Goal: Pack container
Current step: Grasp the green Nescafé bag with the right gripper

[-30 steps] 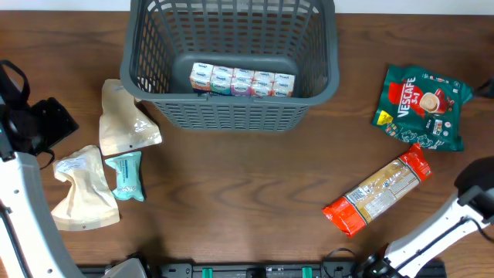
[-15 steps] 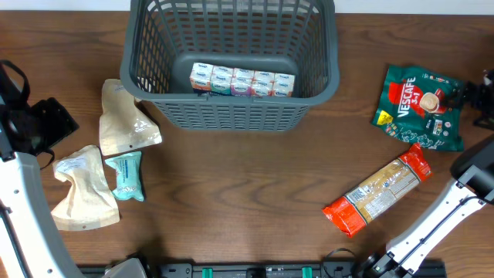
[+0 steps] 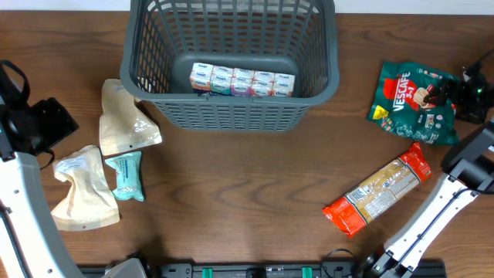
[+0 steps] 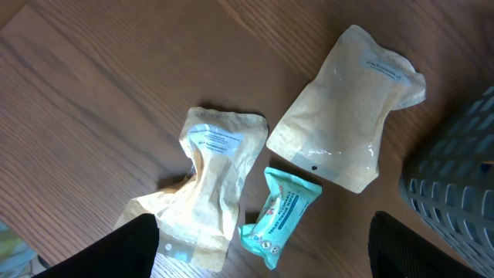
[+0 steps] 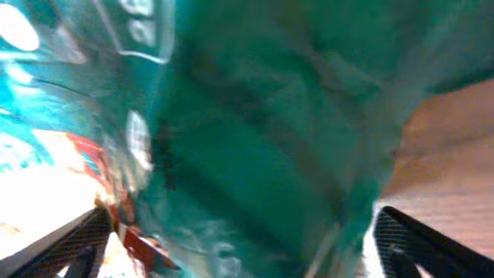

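Note:
The dark grey lattice container (image 3: 231, 116) stands at the back centre and holds a row of small cartons (image 3: 242, 80); its corner shows in the left wrist view (image 4: 463, 177). My right gripper (image 3: 463, 96) is open at the right edge of a green Nescafe bag (image 3: 409, 104), which fills the right wrist view (image 5: 255, 131) between the spread fingers (image 5: 247, 247). My left gripper (image 3: 38, 123) is open and empty at the far left, its fingers (image 4: 262, 255) above the loose packets.
Left of the container lie two beige pouches (image 3: 123, 120) (image 3: 83, 189) and a teal packet (image 3: 126, 176), also in the left wrist view (image 4: 347, 108) (image 4: 208, 177) (image 4: 282, 212). A red-ended pasta packet (image 3: 378, 191) lies at the right front.
My right gripper has come in from the right edge to the green bag. The bag has shifted a little left and turned. The left arm has not moved.

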